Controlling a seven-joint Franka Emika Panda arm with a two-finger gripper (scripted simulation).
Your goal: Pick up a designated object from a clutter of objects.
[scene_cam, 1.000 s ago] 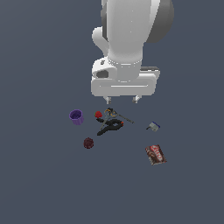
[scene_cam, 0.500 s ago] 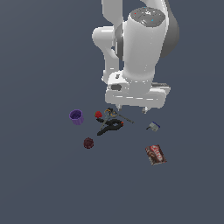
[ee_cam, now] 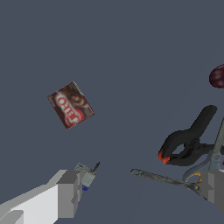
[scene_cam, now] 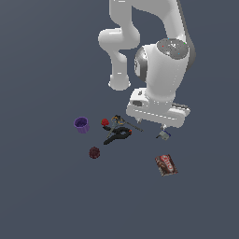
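The designated object (scene_cam: 163, 135) is a tiny light-grey block with a blue edge, lying on the floor on the exterior view's right of the clutter. In the wrist view it (ee_cam: 86, 176) lies right beside one fingertip, not between the fingers. My gripper (scene_cam: 151, 125) hangs well above the floor, open and empty. Its two grey fingers (ee_cam: 68, 193) stand wide apart in the wrist view, with the gripper's middle (ee_cam: 141, 190) over bare floor. The clutter is a purple cup (scene_cam: 81, 124), a red ball (scene_cam: 105, 122), a dark-red ball (scene_cam: 94, 152) and a black-handled tool (scene_cam: 117, 135).
A red-brown flat box (scene_cam: 166, 165) lies apart from the rest, also seen in the wrist view (ee_cam: 70, 105). A thin metal scissor-like tool (ee_cam: 162, 178) lies by the black-handled tool (ee_cam: 188, 140), close to my other finger in the wrist view. The dark-red ball (ee_cam: 217, 76) is at the wrist picture's edge.
The arm has swung toward the exterior view's right, from above the black-handled tool to above the grey-blue item. No object has moved.
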